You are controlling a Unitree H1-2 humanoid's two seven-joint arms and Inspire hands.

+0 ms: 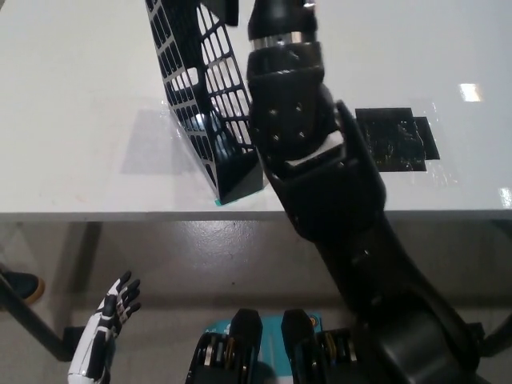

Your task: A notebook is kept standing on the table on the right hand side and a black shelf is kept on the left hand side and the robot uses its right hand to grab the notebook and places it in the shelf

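White table (72, 96) holds black shelf (210, 96); right robot hand hidden, grip unclear

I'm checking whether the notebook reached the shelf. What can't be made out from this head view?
- Right hand: cut off by the top edge beyond the black right arm.
- Notebook: not visible; the arm covers part of the black shelf.
- Left hand: low, fingers apart.

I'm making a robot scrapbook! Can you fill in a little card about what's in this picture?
table: white tabletop
shelf: black mesh shelf, standing on the table
tape: black tape patch, right of the shelf
right arm: black right arm reaching over the table beside the shelf; its hand is out of view
left hand: white left hand, resting low below the table edge, open
notebook: not visible
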